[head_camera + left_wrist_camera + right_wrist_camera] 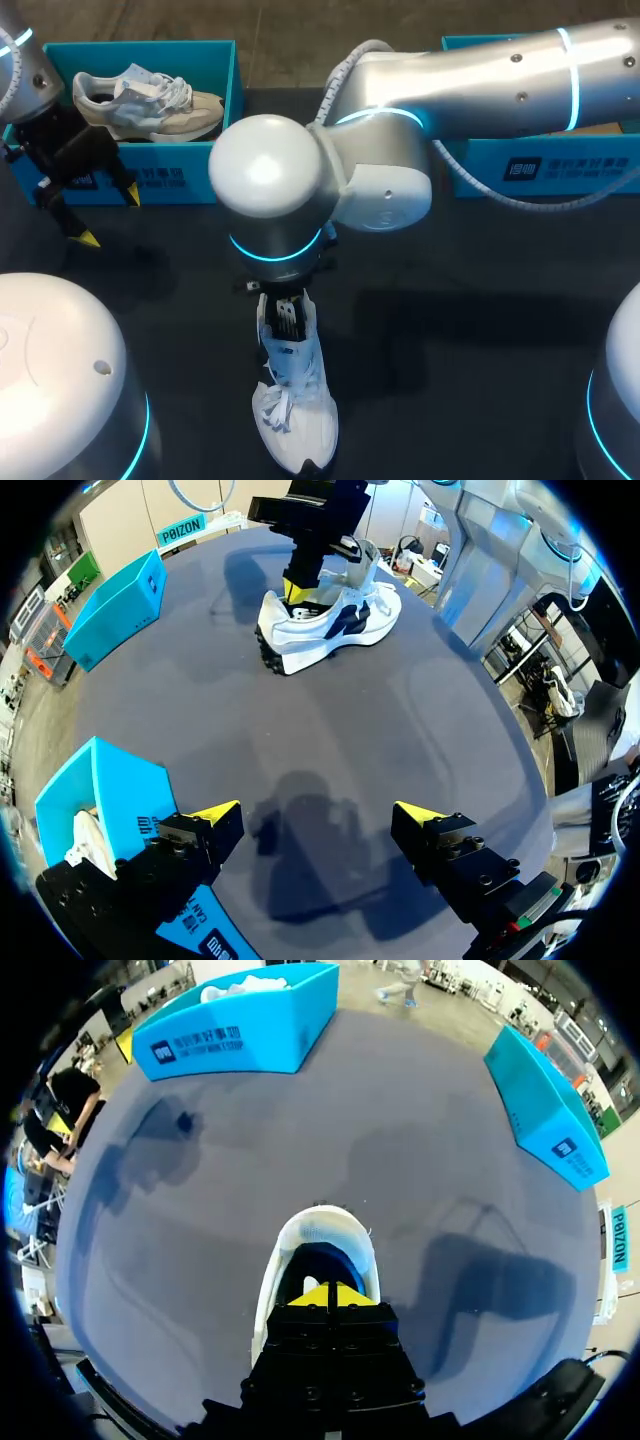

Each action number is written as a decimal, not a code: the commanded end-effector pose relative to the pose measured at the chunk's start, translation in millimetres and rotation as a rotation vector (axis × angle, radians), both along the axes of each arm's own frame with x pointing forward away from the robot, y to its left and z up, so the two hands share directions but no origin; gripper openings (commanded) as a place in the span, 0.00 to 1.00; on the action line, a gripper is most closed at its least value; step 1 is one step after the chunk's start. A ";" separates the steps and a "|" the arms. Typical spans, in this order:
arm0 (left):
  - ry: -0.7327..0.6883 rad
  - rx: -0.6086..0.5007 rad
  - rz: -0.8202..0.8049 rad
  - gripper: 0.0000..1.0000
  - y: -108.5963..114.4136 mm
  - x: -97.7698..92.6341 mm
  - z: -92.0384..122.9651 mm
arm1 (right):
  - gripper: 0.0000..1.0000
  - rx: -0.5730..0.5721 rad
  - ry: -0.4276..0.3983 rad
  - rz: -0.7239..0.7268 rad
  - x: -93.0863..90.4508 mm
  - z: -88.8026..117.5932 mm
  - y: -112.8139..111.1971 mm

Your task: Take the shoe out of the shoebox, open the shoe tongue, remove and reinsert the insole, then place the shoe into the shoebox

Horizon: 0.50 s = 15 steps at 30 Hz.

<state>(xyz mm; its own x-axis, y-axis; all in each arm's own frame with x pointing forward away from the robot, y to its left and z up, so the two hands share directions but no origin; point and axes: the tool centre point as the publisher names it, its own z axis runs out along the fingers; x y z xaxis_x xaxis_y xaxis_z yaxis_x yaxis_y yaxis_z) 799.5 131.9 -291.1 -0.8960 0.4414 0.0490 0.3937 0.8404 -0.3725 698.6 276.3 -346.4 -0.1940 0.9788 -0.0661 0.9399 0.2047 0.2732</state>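
A white sneaker [295, 400] lies on the dark table near its front edge, laces toward me. My right arm reaches across from the right, and its gripper [285, 318] points down into the shoe's heel opening. In the right wrist view its yellow tips [328, 1293] are pressed together, shut, inside the white shoe [318, 1232] over the dark lining; I see nothing between them. My left gripper [110, 218] hangs open and empty in front of the left shoebox [190, 180]. From the left wrist view, the sneaker [345, 620] lies well ahead of my left gripper [318, 815].
The left blue shoebox holds a second, grey-beige sneaker [150, 100]. Another blue shoebox [540, 165] stands at the back right, partly behind my right arm. Bare dark tabletop [470, 340] spreads between the boxes and the shoe.
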 end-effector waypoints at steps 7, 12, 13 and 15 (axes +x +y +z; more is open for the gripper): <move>-0.001 0.004 0.001 1.00 -0.2 -0.9 0.4 | 0.00 -0.120 -0.163 -0.237 -10.5 -13.4 9.6; -0.001 0.004 0.001 1.00 -0.2 -0.9 0.4 | 0.00 -0.161 -0.189 -0.253 -12.6 -8.9 11.1; -0.001 0.004 0.001 1.00 -0.2 -0.9 0.4 | 0.00 -0.168 -0.197 -0.258 -13.2 -7.8 11.5; -0.001 0.004 0.001 1.00 -0.2 -0.9 0.4 | 0.00 -0.186 -0.204 -0.269 -14.6 -5.9 11.8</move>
<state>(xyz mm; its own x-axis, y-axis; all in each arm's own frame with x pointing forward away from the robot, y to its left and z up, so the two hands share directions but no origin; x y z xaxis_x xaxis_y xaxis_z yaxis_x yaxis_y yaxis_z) 799.4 131.9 -291.0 -0.8960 0.4413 0.0489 0.3936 0.8404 -0.3725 694.1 281.6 -351.7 -0.2428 0.9490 -0.2010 0.9142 0.2932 0.2799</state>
